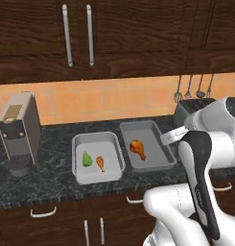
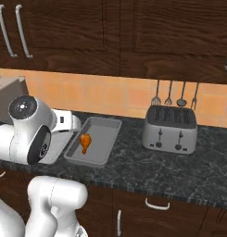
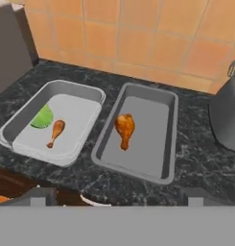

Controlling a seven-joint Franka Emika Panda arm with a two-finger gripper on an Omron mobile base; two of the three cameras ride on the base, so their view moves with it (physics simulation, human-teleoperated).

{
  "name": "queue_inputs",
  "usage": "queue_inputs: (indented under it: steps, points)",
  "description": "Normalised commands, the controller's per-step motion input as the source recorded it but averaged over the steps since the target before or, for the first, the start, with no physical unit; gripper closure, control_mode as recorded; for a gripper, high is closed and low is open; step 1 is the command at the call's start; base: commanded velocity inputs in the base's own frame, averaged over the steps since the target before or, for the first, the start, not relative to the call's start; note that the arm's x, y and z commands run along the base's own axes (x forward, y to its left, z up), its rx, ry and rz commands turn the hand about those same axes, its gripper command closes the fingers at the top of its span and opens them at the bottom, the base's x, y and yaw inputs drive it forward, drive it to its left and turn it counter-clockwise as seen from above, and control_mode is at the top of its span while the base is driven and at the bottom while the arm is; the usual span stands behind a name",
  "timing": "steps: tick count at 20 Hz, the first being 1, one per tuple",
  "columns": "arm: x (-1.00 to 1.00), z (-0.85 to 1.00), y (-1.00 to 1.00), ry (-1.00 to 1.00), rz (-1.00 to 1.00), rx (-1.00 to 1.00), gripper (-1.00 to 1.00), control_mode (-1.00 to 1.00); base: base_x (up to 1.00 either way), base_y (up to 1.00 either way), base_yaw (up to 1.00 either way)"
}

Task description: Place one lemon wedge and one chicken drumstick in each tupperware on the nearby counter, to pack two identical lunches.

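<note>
On the far left of the black-grey speckled stone desk (image 1: 52, 178) stands a tall grey box-shaped coffee machine (image 1: 19, 134), well apart from the work. Just right of it sits the left shallow light-grey rectangular tupperware tray (image 1: 98, 177), which holds a green lemon wedge (image 1: 87, 159) and a small orange-brown chicken drumstick (image 1: 100, 164) lying just beside each other. This lunch looks complete.

Next to it, almost rim to rim, is the right light-grey tupperware tray (image 1: 159, 161). It holds a larger orange-brown chicken drumstick (image 1: 137, 148) and no wedge that I can see, so by my reading one lemon wedge is missing here (and no spare wedge shows on the stone).

The risks follow from that. The only wedge in sight lies in the left tray; taking it would undo a finished lunch. The two trays are alike and close together, so a drop aimed carelessly could land a second wedge in the left one, or on the rims between them.

Further right, the tool is hard to read behind the white arm in the base views; its dark tips in the hand view stand wide apart with nothing between them, so it is open and empty. At the far right sits the silver four-slot toaster (image 2: 170, 130), which a wide swing of the arm could strike.
</note>
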Motion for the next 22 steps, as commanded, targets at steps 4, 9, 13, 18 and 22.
queue_inputs:
  steps: [4, 9, 13, 18, 22]
  points:
    - [0.0, 0.0, 0.0, 0.0, 0.0, 0.0, -1.0, 1.0, -1.0, -0.85, -0.06]
    - [0.0, 0.0, 0.0, 0.0, 0.0, 0.0, -1.0, 1.0, -1.0, -1.0, -0.09]
    - [0.0, 0.0, 0.0, 0.0, 0.0, 0.0, -1.0, 1.0, -1.0, -1.0, -0.08]
    - [0.0, 0.0, 0.0, 0.0, 0.0, 0.0, -1.0, 1.0, -0.82, -1.0, -0.11]
    - [0.0, 0.0, 0.0, 0.0, 0.0, 0.0, -1.0, 1.0, -0.1, -1.0, -0.04]
